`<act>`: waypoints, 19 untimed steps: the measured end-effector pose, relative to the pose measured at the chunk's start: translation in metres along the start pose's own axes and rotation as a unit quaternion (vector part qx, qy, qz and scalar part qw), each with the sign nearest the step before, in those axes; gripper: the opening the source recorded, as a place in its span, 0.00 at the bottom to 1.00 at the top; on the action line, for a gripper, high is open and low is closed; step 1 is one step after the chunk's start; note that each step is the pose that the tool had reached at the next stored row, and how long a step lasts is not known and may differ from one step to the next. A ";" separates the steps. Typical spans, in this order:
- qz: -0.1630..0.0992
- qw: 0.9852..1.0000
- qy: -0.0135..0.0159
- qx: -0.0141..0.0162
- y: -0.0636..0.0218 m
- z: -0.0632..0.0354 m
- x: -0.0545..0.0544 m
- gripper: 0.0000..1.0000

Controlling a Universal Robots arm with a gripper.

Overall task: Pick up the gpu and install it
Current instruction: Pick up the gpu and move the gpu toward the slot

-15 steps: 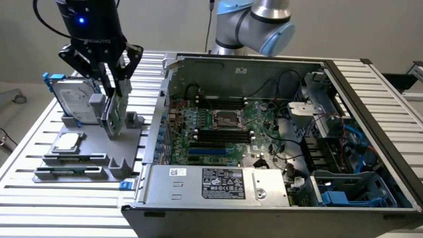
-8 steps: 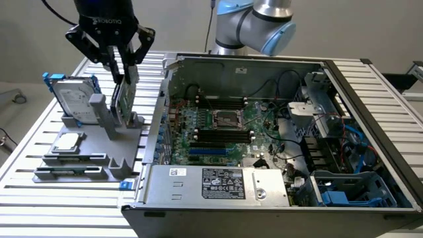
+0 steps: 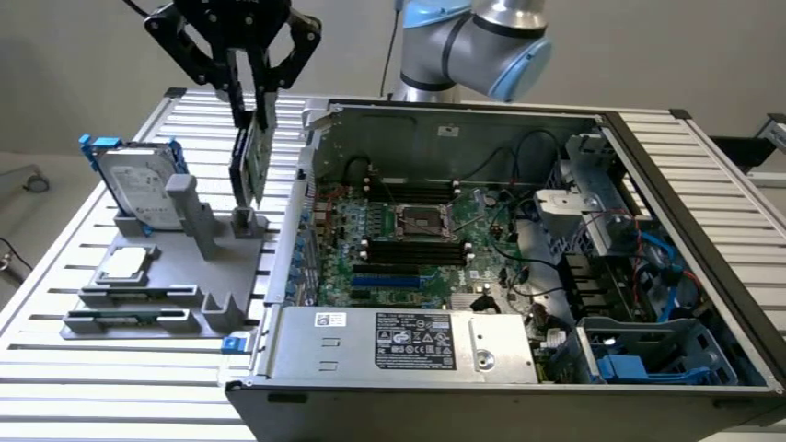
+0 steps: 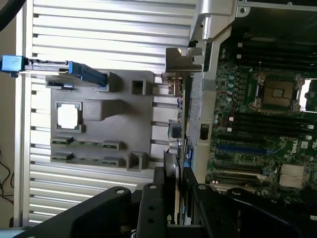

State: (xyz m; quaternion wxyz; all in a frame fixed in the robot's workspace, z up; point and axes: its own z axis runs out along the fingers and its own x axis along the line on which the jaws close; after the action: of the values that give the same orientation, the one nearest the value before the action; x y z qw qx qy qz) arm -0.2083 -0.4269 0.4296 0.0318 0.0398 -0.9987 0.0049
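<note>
Pinching the gpu [image 3: 249,166] by its upper edge, the gripper [image 3: 250,118] is seen with its jaws pressed onto the two faces of the card, which hangs upright and edge-down beneath them. In the wrist view the board is caught edge-on, with its silver end bracket [image 4: 184,59] at the far end from the jaws. The lower edge hangs well above the grey fixture tray [image 3: 184,249], clear of the slotted post and off to its case side. The step in hand is judged to be the carry over to the case, so a steady sideways move is called for, with no twist, or the board could be knocked against the case. The grip sits on a narrow strip near the top, and the card is thin, so swinging is a risk; slow, steady motion is advised. Just beside, on the exterior view's left, the hard drive [image 3: 132,184] is stood in its blue frame and a processor [image 3: 127,264] is laid flat on the same tray; both should be given room. On the exterior view's right, the open computer case [image 3: 301,166] is very near the card, and its wall must not be clipped by the bracket. Inside, the motherboard [image 3: 418,249] and its blue expansion slot [image 3: 383,276] are well apart from the card.
</note>
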 end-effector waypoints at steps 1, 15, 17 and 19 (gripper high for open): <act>0.000 1.000 0.003 0.000 -0.0004 -0.0023 -0.004 0.27; 0.000 1.000 0.022 -0.002 -0.0055 -0.0094 -0.067 0.27; 0.000 1.000 0.022 -0.002 -0.0063 -0.0067 -0.077 0.27; 0.000 1.000 0.022 -0.002 -0.0069 -0.0037 -0.086 0.27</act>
State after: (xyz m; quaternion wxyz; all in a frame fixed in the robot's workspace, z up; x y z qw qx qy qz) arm -0.1219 -0.4270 0.4278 0.0541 0.0399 -0.9977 0.0042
